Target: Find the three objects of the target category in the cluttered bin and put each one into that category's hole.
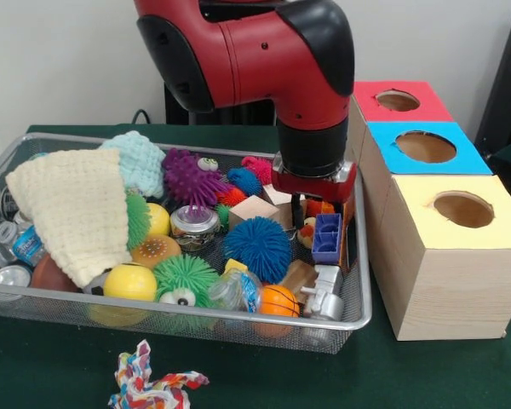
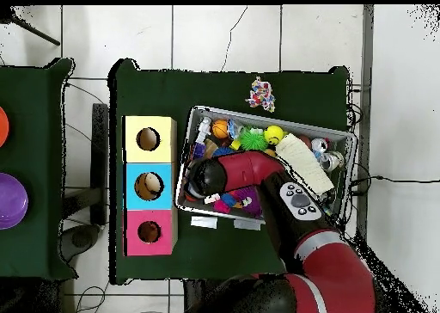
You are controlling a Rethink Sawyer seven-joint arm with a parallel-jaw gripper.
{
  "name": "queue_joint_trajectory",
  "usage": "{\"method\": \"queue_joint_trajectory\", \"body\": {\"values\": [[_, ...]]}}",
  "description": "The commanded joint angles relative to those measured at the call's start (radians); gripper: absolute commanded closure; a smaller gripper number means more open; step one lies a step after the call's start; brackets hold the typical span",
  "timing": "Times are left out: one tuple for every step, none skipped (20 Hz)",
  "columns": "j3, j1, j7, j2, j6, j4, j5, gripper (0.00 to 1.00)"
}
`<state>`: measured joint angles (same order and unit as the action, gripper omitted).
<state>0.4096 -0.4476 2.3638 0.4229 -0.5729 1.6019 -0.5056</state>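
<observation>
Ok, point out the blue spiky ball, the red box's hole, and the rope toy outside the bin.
blue spiky ball [image 1: 257, 248], front view, middle of its spikes.
hole [image 1: 398, 100], front view, centre of the opening in the red top.
rope toy [image 1: 145, 388], front view, its knotted middle.

Silver wire-mesh metal bin [image 1: 358, 317] w/ knitted cream cloth [image 1: 75, 209], spiky rubbery blue ball [image 1: 257, 247], glossy yellow ball [image 1: 129, 282]; matt pale-wood box [image 1: 456, 285]; glossy red plastic arm [image 1: 264, 51].

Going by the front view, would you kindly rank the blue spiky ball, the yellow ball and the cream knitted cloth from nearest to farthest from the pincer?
1. Blue spiky ball, just below and left of the pincer.
2. Yellow ball, by the bin's front rim.
3. Cream knitted cloth, at the bin's left end.
</observation>
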Motion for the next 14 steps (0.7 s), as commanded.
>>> {"method": "queue_joint_trajectory", "body": {"values": [[0.094, 0.026, -0.05, -0.084, -0.017, -0.094, 0.069, 0.0], [0.104, 0.02, -0.061, -0.087, -0.022, -0.088, 0.075, 1.0], [0.103, 0.02, -0.059, -0.087, -0.019, -0.087, 0.076, 1.0], [0.102, 0.021, -0.056, -0.087, -0.016, -0.086, 0.077, 1.0], [0.102, 0.021, -0.054, -0.087, -0.013, -0.084, 0.079, 1.0], [0.105, 0.019, -0.053, -0.089, 0.0, -0.082, 0.081, 1.0], [0.104, 0.019, -0.054, -0.089, 0.004, -0.081, 0.082, 1.0], [0.098, 0.025, -0.051, -0.086, 0.009, -0.085, 0.079, 1.0], [0.092, 0.029, -0.046, -0.082, 0.009, -0.085, 0.079, 1.0], [0.085, 0.036, -0.037, -0.078, 0.011, -0.088, 0.078, 1.0], [0.082, 0.04, -0.033, -0.075, 0.012, -0.088, 0.076, 1.0], [0.076, 0.046, -0.029, -0.071, 0.008, -0.093, 0.074, 1.0], [0.075, 0.047, -0.029, -0.07, 0.008, -0.094, 0.073, 1.0], [0.06, 0.058, -0.019, -0.059, 0.006, -0.101, 0.065, 1.0]]}}
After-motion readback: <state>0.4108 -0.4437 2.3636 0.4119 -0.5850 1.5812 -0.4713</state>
